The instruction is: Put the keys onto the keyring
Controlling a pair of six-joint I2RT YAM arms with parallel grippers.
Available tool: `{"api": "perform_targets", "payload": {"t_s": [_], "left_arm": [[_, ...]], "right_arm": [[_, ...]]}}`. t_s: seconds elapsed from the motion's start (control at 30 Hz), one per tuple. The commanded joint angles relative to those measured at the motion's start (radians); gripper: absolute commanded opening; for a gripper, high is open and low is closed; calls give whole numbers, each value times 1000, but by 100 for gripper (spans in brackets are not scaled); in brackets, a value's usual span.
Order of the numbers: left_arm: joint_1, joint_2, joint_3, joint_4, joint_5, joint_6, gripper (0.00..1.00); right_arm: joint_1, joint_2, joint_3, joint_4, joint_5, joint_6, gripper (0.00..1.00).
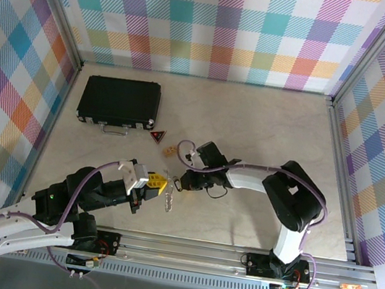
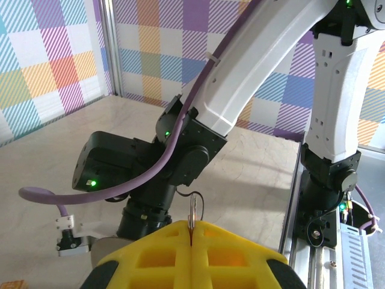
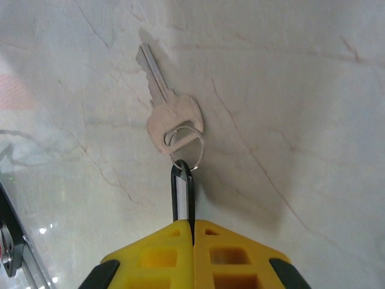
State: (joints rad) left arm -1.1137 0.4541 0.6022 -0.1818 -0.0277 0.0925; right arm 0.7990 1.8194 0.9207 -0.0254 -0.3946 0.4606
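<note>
Top view: the keys (image 1: 168, 198), flat silver-grey metal, hang from the left hand well above the pale, marble-veined table (image 1: 268, 127), at 6 o'clock from its fingertips. Right wrist view: one toothed key blade points to 11 o'clock, its rounded head threaded on a thin wire ring (image 3: 187, 139); this ring links to the keyring (image 3: 182, 191), a narrow black oval loop with a pale centre, on which the right hand (image 3: 192, 227) is clenched between ribbed yellow fingers. Left wrist view: the left hand (image 2: 191, 232), likewise yellow, grips the keys, seen edge-on and upright. At 11 o'clock from the hands lies a closed black rectangular case (image 1: 120, 102); between it and them lie a red-and-black triangular tag (image 1: 157, 136) and a small tan block (image 1: 169, 150).
</note>
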Motion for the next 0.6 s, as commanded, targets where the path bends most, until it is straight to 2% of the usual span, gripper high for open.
{"api": "perform_targets", "payload": {"t_s": [0.0, 0.57], "left_arm": [[4, -14, -8, 45, 3, -17, 0], [3, -11, -7, 51, 9, -17, 0]], "right_arm": [[-6, -69, -52, -42, 13, 15, 5], [-31, -362, -313, -186, 139, 89, 11]]}}
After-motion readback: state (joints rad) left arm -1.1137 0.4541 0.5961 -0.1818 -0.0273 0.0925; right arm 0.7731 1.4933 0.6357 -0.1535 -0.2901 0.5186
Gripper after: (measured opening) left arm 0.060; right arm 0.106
